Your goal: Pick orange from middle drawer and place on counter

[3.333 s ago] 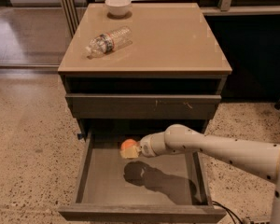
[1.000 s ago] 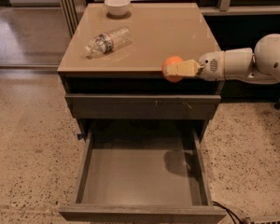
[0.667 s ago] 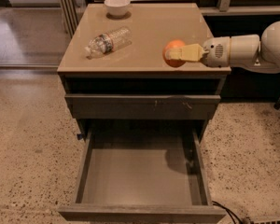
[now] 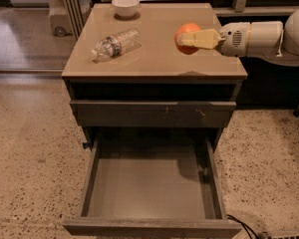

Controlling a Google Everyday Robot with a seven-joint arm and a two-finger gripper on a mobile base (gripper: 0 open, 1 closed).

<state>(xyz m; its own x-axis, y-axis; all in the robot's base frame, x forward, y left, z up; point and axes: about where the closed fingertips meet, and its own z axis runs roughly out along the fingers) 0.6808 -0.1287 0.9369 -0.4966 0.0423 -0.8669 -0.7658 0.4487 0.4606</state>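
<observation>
The orange [image 4: 186, 32] is held in my gripper [image 4: 189, 40] over the right part of the counter [image 4: 154, 59]. The gripper reaches in from the right on a white arm, and its pale fingers [image 4: 202, 38] are closed around the fruit. The orange hangs clear above the counter top. The middle drawer [image 4: 149, 188] is pulled out wide below, and its flat bottom is bare.
A clear plastic bottle [image 4: 115, 44] lies on its side on the counter's left part. A white bowl [image 4: 125, 6] stands at the back edge. A shut grey drawer front [image 4: 152, 113] sits above the open drawer. Speckled floor [image 4: 30, 148] surrounds the cabinet.
The orange was lifted out of the middle drawer, carried up past the counter's front edge and moved back over the counter's right part. The drawer now holds nothing.
</observation>
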